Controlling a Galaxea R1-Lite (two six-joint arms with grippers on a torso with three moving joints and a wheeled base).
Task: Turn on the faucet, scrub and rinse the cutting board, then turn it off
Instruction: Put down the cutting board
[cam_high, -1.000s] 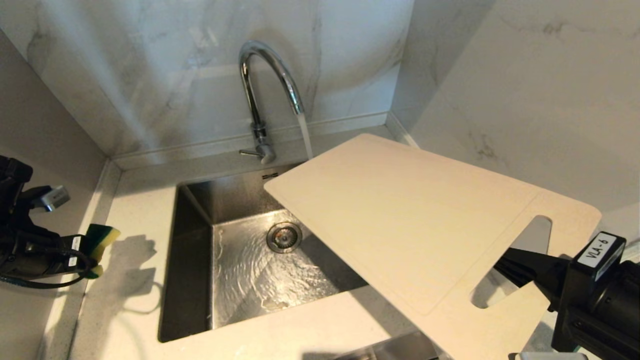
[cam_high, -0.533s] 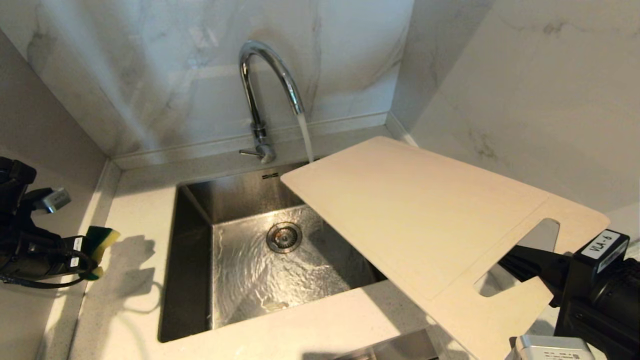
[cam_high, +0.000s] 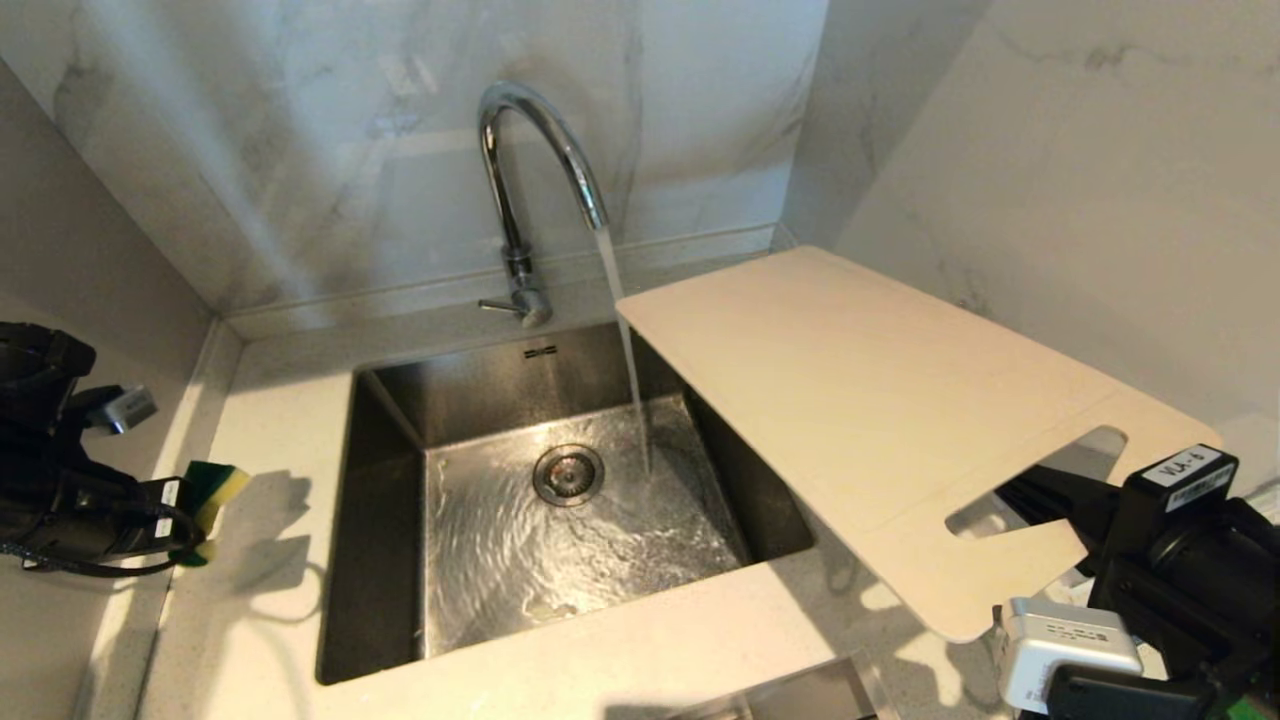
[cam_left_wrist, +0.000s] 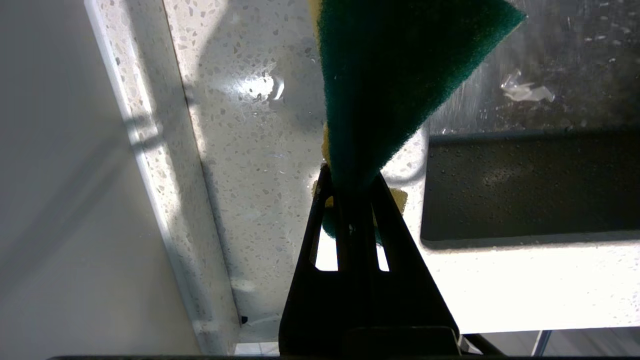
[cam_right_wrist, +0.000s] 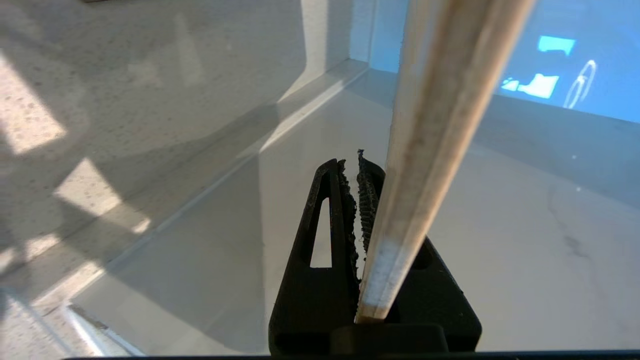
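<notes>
Cutting board (cam_high: 860, 400) now right of stream, handle end toward right fingers (cam_right_wrist: 358, 170) clamping it.

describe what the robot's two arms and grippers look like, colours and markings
Both are matte black. The left gripper has triangular fingers with slot cut-outs; its arm carries a black cable and small white labels. The right gripper has ridged inner pads, a white label with dark lettering and a white box on its wrist.
</notes>
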